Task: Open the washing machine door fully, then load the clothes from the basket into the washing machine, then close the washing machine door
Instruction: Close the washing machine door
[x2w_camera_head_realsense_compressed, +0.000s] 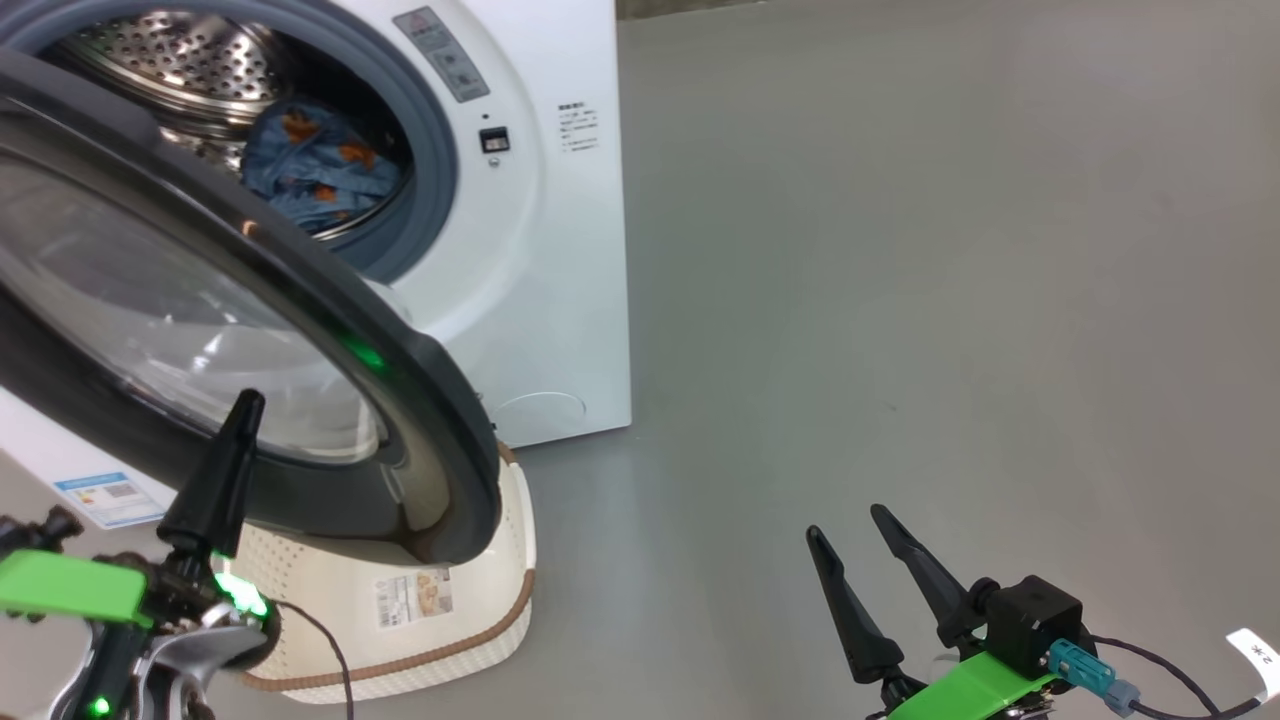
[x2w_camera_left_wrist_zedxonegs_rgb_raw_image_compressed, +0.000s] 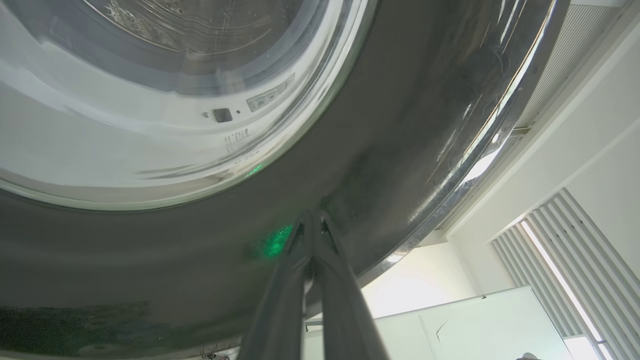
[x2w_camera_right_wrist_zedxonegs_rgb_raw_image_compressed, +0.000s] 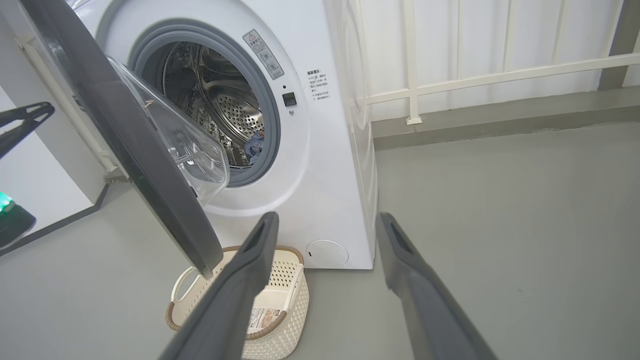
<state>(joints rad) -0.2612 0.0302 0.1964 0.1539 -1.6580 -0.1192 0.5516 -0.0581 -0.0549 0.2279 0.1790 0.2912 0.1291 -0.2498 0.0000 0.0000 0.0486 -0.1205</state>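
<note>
door: your washing machine door (x2w_camera_head_realsense_compressed: 250, 330) hangs ajar at frame left, hiding part of the basket (x2w_camera_head_realsense_compressed: 480, 600) on the floor (x2w_camera_head_realsense_compressed: 900, 300) | clothes (x2w_camera_head_realsense_compressed: 320, 165) lie in the drum (x2w_camera_head_realsense_compressed: 180, 60), upper left | left tool (x2w_camera_left_wrist_zedxonegs_rgb_raw_image_compressed: 312, 215) clenched, tips seemingly on the door's rim | right tool (x2w_camera_head_realsense_compressed: 843, 520) released, lower right

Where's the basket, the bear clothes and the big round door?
basket (x2w_camera_right_wrist_zedxonegs_rgb_raw_image_compressed: 300, 310), right wrist view: perforated side wall.
clothes (x2w_camera_head_realsense_compressed: 310, 165), head view: blue printed fabric.
washing machine door (x2w_camera_head_realsense_compressed: 420, 420), head view: dark outer rim.

Perhaps a laundry test room: washing machine (x2w_camera_right_wrist_zedxonegs_rgb_raw_image_compressed: 325, 175), grey floor (x2w_camera_right_wrist_zedxonegs_rgb_raw_image_compressed: 500, 225), white railing (x2w_camera_right_wrist_zedxonegs_rgb_raw_image_compressed: 411, 60).
</note>
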